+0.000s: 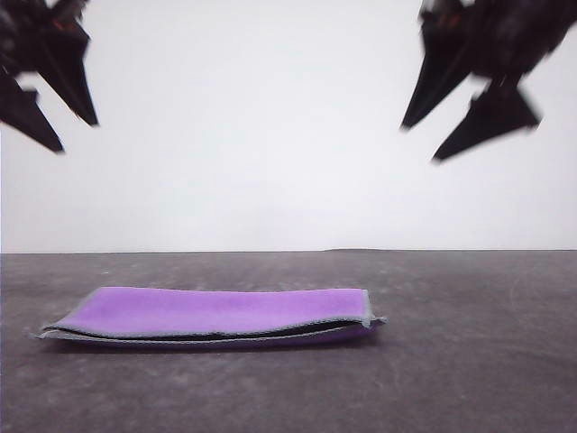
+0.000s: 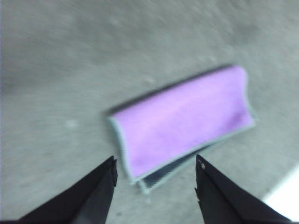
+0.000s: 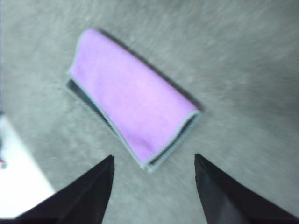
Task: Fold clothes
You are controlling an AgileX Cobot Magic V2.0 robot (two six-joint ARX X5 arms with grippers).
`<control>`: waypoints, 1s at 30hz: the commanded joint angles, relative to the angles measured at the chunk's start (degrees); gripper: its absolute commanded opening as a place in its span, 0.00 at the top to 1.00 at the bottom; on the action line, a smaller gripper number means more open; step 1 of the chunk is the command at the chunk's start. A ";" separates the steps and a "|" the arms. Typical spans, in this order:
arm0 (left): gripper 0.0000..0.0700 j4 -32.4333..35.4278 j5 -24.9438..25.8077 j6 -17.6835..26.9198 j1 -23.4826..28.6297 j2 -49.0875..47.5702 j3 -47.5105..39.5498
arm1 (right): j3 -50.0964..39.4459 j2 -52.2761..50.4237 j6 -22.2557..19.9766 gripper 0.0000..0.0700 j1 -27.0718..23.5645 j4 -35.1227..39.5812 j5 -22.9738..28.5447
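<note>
Left gripper (image 1: 52,135): raised, fingers apart, empty. Right gripper (image 1: 419,142): raised, fingers apart, empty. Cloth (image 1: 216,314): below and between both grippers, well clear of each, lying on the grey table (image 1: 469,343); folded once, purple face outward, charcoal face showing at the open hemmed edge. Status, by judgement: first fold done, edges roughly matched; a second fold may remain.
</note>
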 commanded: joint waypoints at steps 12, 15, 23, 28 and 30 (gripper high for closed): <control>0.54 -1.17 -3.92 -2.71 0.07 -12.26 -3.88 | -0.30 -20.84 0.93 0.51 0.28 -6.28 11.22; 0.54 0.46 -4.24 -3.40 0.07 -15.92 -9.69 | -2.48 -23.53 1.23 0.51 0.28 -6.03 11.67; 0.54 7.57 -4.24 -5.72 0.08 -25.52 -27.01 | -18.74 -25.64 5.39 0.51 0.28 3.68 11.08; 0.54 8.44 -4.22 -6.16 0.08 -26.26 -28.37 | -32.54 -23.02 13.14 0.51 0.31 21.15 4.16; 0.54 9.71 -4.22 -6.94 0.07 -26.24 -28.37 | -35.99 -20.51 16.81 0.51 0.31 27.46 -0.80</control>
